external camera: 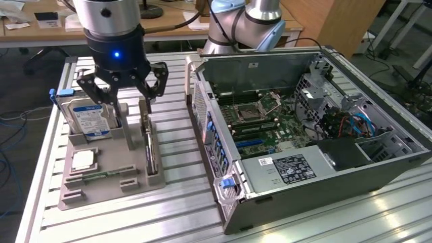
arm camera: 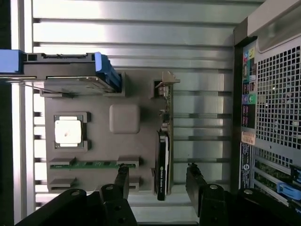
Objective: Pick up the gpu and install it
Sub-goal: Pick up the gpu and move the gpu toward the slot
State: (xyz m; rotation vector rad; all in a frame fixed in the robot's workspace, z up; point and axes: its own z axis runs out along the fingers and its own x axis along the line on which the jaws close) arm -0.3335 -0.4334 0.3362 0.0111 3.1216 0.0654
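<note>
The slatted aluminium desk (external camera: 182,212) carries an open computer case (external camera: 324,187) at 3 o'clock in the exterior view and a grey holder tray (external camera: 108,190) at 9 o'clock. Office furniture stands at 12 o'clock. The gpu (external camera: 149,147) stands on edge in the tray's slot nearest the case, its faces unreadable. The pincer (external camera: 129,101) hangs open above it, fingers spread either side. Bare slats separate tray and case.

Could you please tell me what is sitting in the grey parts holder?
A hard drive standing upright, a processor, a green memory stick and the gpu on edge. The holder hides the lower edges of the drive and gpu.
</note>
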